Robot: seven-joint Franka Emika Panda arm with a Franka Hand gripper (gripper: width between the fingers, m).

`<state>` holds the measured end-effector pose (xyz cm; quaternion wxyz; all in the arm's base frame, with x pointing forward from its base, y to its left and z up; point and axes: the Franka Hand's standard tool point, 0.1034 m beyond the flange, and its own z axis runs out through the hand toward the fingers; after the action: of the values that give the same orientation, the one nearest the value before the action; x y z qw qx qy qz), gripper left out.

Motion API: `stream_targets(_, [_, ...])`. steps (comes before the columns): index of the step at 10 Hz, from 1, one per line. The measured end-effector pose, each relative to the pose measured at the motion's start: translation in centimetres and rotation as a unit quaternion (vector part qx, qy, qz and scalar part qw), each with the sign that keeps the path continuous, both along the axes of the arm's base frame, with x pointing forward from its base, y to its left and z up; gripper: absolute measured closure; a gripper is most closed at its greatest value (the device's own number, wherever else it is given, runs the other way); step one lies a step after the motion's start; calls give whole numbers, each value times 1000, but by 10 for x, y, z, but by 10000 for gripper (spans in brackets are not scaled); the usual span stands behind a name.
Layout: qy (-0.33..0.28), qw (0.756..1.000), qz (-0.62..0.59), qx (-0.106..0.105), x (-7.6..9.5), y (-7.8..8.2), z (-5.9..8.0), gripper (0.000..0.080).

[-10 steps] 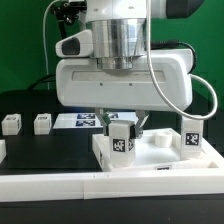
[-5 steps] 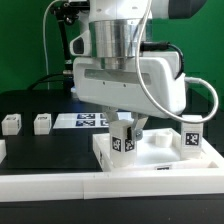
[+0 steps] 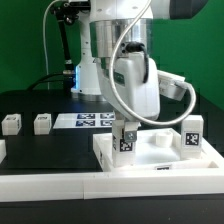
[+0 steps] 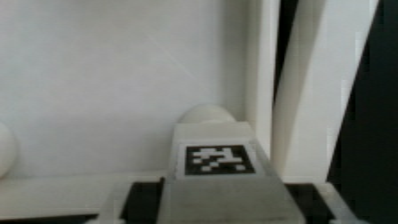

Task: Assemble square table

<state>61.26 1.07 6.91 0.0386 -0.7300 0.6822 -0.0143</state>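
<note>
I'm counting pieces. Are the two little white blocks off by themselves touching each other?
Apart. The exterior view shows black worktop between the leftmost leg post and the neighbouring leg post.

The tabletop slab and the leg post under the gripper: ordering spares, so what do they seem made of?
Tabletop slab: probably plastic, matte white, soft rounded edges. Leg post: likely the same white plastic; its black-and-white tag looks like a printed sticker.

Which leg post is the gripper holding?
The leg post under the gripper, upright on the square table; another stands untouched at the exterior view's right, two sit off on the worktop.
</note>
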Motion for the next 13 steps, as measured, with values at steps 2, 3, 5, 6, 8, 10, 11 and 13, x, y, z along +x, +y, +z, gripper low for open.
stream_targets(2, [2, 997, -74, 6, 0, 2, 0, 508])
stream_targets(3, [3, 994, -109, 9, 0, 2, 0, 508])
stream_targets(5, [4, 990, -139, 10, 0, -1, 0, 497])
stream_targets(6, [4, 991, -133, 10, 0, 0, 0, 497])
stream_targets(8, [2, 997, -77, 6, 0, -1, 0, 281])
stream_targets(10, [-1, 1000, -12, 2, 0, -2, 0, 181])
stream_targets(11, [-4, 999, 52, -2, 0, -2, 0, 155])
stream_targets(13, [-7, 992, 129, -8, 0, -2, 0, 150])
